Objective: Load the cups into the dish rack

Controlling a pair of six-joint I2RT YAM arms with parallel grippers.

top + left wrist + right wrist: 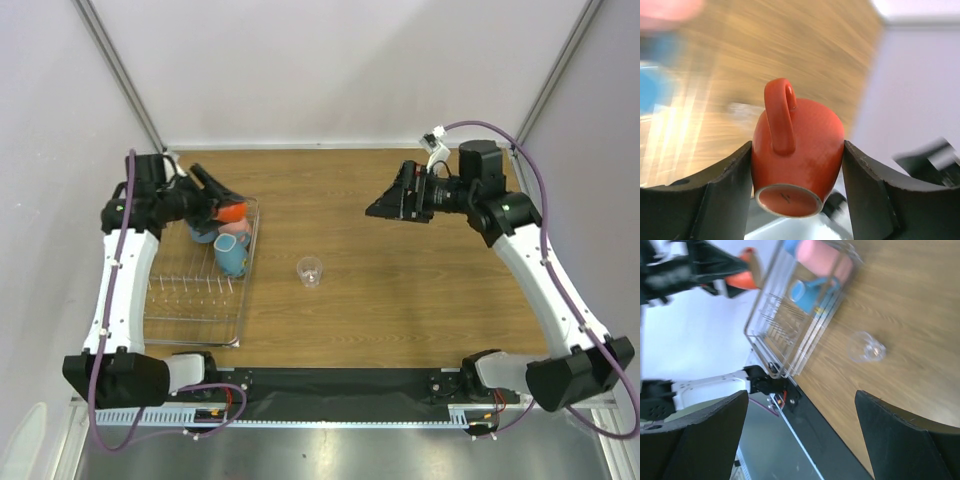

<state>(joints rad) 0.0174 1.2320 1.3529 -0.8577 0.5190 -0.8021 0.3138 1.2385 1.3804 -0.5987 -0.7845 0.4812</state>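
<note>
cups: five in all; three in the rack, one held, one loose on the worktop.
dish rack (190,302): wire, on the left side of the worktop (400,290), in front of the left arm; near rows of prongs are bare.
orange mug (800,150): clamped across its body in the left gripper (797,147), handle clear of the jaws, base toward the wrist, mouth pointing away; hangs over the far end of the rack. judged: held this way so it can go mouth-first onto the prongs.
pink tumbler (240,236): far right corner of the rack, lying against its neighbours.
light-blue tumbler (232,260): just left of the pink one, in the same corner.
blue-grey mug (203,236): beside them, just nearer than the pink one.
clear glass (311,271): on the bare worktop, right of the rack and apart from it; not yet loaded.
right gripper (802,400): jaws wide, nothing between them, raised over the far right of the worktop; judged free to fetch the glass.
risk: crowded corner leaves little room beside the tumblers.
</note>
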